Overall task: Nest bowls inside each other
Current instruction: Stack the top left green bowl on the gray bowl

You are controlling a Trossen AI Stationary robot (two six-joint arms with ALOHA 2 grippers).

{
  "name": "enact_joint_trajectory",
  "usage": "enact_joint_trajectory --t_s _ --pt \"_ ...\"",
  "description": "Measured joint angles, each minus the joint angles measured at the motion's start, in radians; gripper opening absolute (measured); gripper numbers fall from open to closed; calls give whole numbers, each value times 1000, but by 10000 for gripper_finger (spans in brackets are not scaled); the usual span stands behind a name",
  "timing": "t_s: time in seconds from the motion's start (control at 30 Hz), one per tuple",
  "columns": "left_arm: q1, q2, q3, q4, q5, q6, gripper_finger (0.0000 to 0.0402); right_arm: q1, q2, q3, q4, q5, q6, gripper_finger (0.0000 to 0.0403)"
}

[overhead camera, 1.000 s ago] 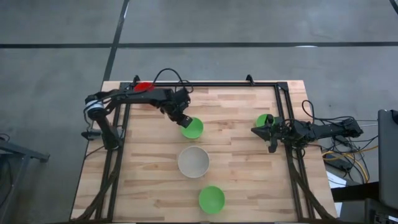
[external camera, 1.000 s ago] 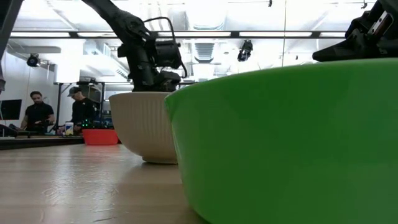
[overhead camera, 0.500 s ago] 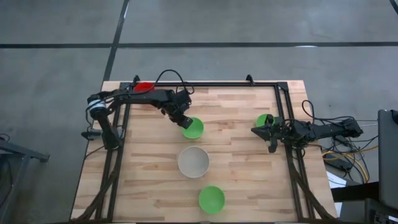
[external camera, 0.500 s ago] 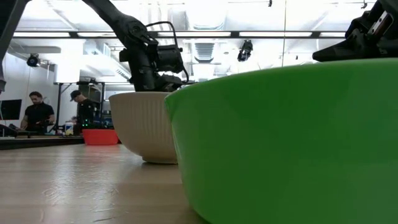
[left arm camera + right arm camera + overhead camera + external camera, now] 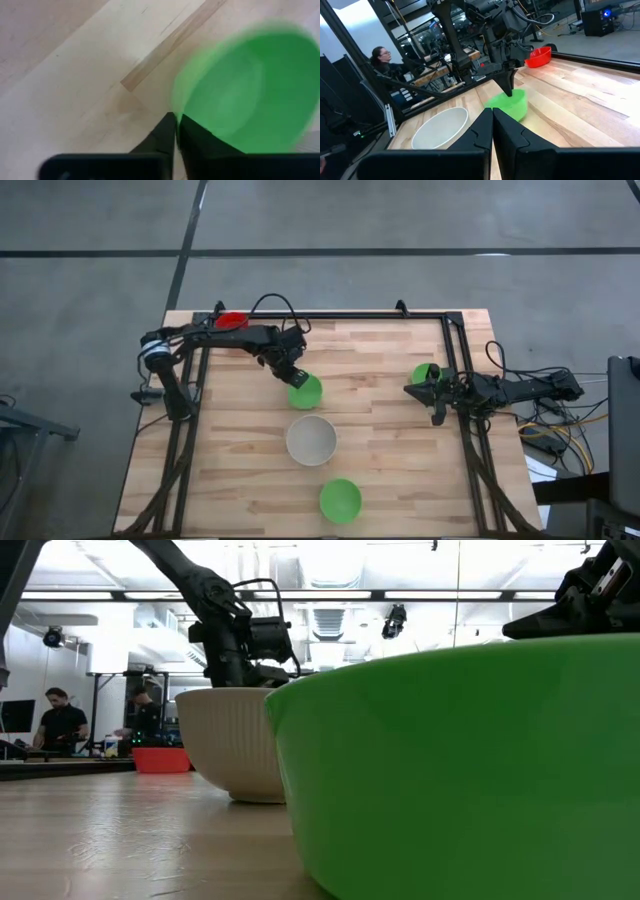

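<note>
The wooden counter with its black frame fills the high view, and the five bowls lie spread across it, none nested. The left arm reaches from 9 o'clock toward the centre, and the left gripper stands at the 10 o'clock edge of a green bowl just above the middle of the counter; in the left wrist view its fingers are pressed nearly together, pinching that bowl's rim, while the bowl sits on the wood in the right wrist view. The right arm waits at 3 o'clock, reaching in across the counter's edge, and the right gripper points toward the centre with its fingers closed flat against each other, holding nothing. The whitish-grey bowl is the largest bowl and sits at the counter's centre, toward 6 o'clock from the gripped green one and apart from it. A second green bowl rests at 6 o'clock near the counter's edge; it looms close in the low view, in front of the whitish bowl. A third green bowl lies at 3 o'clock, just beside the right gripper. The red bowl sits at 11 o'clock, at the far corner, partly under the left arm. Two people stand in the room beyond.
</note>
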State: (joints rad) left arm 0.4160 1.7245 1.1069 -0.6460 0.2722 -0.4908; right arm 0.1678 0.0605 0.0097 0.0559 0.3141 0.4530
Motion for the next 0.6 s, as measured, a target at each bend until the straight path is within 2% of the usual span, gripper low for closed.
enact_joint_trajectory --t_s 0.6 --pt "0 -8 39 0 -13 23 4 0 0 0 0 0 0 8"
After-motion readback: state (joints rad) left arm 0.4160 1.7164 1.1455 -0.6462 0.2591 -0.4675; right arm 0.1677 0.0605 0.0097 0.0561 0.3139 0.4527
